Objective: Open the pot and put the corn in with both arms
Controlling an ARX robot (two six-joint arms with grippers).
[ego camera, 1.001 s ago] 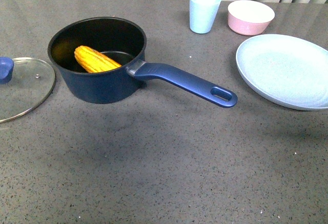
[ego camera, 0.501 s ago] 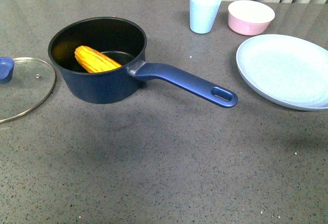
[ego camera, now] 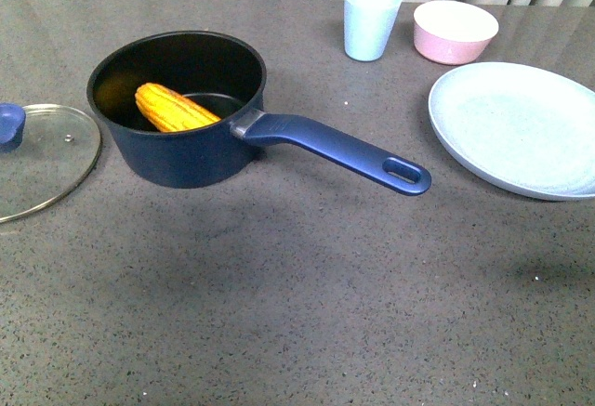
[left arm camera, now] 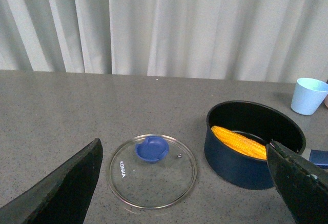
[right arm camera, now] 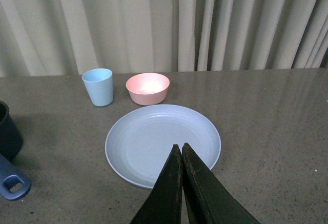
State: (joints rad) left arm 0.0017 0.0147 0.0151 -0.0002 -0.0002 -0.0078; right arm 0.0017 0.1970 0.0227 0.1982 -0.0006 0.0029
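The pot [ego camera: 181,109] stood open on the desk [ego camera: 297,285], and the corn [ego camera: 175,108] lay inside it, slanted against the black wall, one end raised toward the rim. The lid [ego camera: 42,158] rested flat on the desk just beside the pot, on the left, knob [ego camera: 10,124] up, apart from the pot wall. By the look of it both parts of the task were complete: lid off, corn in; nothing appeared left but to clear the arms. Neither arm showed in the front view. In the left wrist view, the left gripper [left arm camera: 192,185] hung above the desk with its jaws wide apart, holding nothing, the lid and pot seen between them. In the right wrist view, the right gripper [right arm camera: 182,152] had its jaws pressed together, empty, over the near rim of the plate [right arm camera: 163,143]. The pot handle [ego camera: 335,150] reached out to the right, its slotted end short of the plate. A cup [ego camera: 371,20] and pink bowl [ego camera: 455,31] stood at the back, well apart from the pot. The front half of the desk lay bare, giving ample room for withdrawal.
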